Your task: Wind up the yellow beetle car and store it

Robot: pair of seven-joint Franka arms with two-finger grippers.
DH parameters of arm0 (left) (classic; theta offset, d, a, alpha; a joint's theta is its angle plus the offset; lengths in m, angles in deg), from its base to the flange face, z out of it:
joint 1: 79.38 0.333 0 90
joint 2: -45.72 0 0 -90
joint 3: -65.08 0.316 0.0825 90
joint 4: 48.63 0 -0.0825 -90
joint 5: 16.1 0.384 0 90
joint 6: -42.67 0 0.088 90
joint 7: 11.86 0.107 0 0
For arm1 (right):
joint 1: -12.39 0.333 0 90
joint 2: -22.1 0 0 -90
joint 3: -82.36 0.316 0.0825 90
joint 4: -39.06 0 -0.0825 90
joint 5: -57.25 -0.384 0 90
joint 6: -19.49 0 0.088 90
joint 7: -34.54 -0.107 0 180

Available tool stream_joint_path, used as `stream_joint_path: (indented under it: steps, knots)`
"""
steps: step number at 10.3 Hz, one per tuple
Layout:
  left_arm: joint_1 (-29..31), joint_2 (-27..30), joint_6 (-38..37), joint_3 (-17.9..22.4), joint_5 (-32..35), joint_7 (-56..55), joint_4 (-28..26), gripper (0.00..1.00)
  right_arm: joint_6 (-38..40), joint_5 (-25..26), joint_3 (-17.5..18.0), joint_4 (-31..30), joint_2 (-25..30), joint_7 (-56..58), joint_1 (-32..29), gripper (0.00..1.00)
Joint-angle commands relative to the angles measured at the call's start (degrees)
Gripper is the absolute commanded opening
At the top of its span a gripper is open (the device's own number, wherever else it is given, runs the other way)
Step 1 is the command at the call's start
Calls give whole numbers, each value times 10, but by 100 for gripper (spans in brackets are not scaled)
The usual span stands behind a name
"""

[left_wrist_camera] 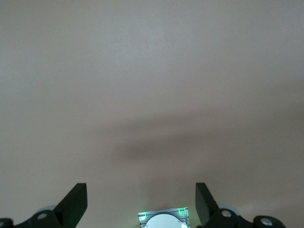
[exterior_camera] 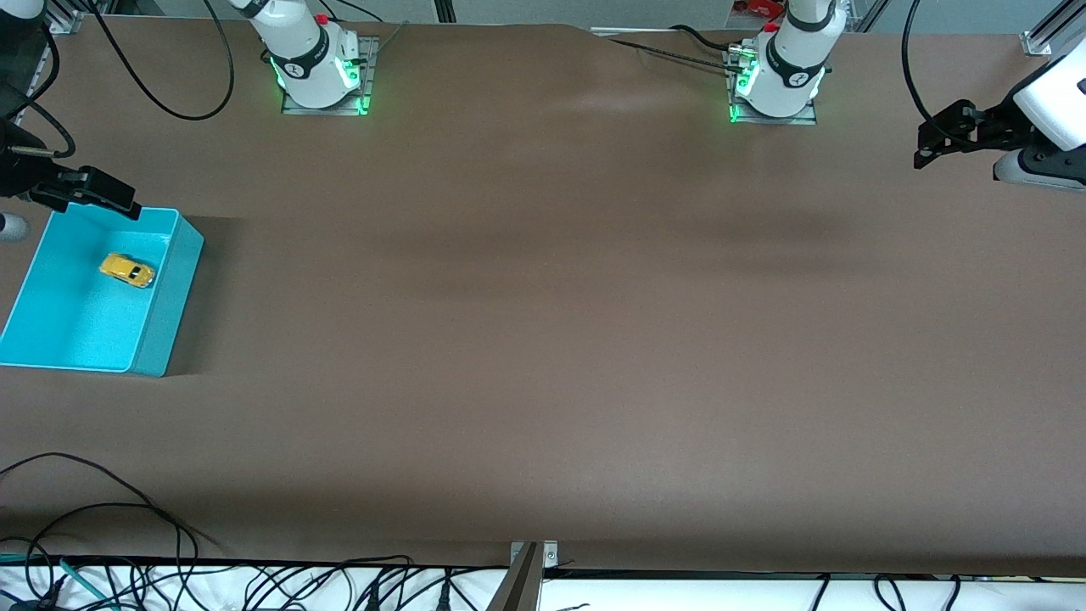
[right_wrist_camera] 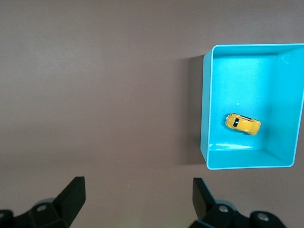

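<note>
a brown table (exterior_camera: 543, 339) fills the front view, matte and flat apart from a slight ripple at its edge between the two arm bases. the right arm's base (exterior_camera: 318, 64) and the left arm's base (exterior_camera: 780, 76) stand along that edge, each lit green at the foot. cables (exterior_camera: 170, 585) lie along the table's edge nearest the front camera, with a metal bracket (exterior_camera: 533, 560) at its middle.

a turquoise bin (exterior_camera: 165, 288) sits at the right arm's end of the table, close to the table's end edge. the yellow beetle car (exterior_camera: 127, 270) lies inside it on the floor of the bin, in the part farther from the front camera, touching no wall; the right wrist view shows it the same way (right_wrist_camera: 242, 124), with the bin's rim (right_wrist_camera: 205, 109) around it.

the right gripper (exterior_camera: 93, 193) hangs over the bin's rim on the side toward the arm bases, its jaws spread wide and holding nothing. the left gripper (exterior_camera: 942, 136) hovers over bare table at the left arm's end, jaws also spread wide and empty; its wrist view shows table and, at the bottom edge between its fingers (left_wrist_camera: 73, 202), an arm's green-lit base.

the whole middle of the table between the bin and the left gripper is open surface.
</note>
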State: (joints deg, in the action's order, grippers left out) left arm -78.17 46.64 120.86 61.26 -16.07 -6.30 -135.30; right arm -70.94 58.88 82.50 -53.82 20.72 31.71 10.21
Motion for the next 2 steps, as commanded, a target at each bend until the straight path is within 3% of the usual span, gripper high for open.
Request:
stream_joint_path:
  steps: [1, 2]
  knots:
    - [-2, -6, 14, 0, 18, 3, 14, 100, 8, -1, 11, -10, 16, 12, -11, 100]
    - [-6, -6, 26, -2, 27, 3, 14, 100, 8, -1, 11, -10, 17, 12, -11, 100]
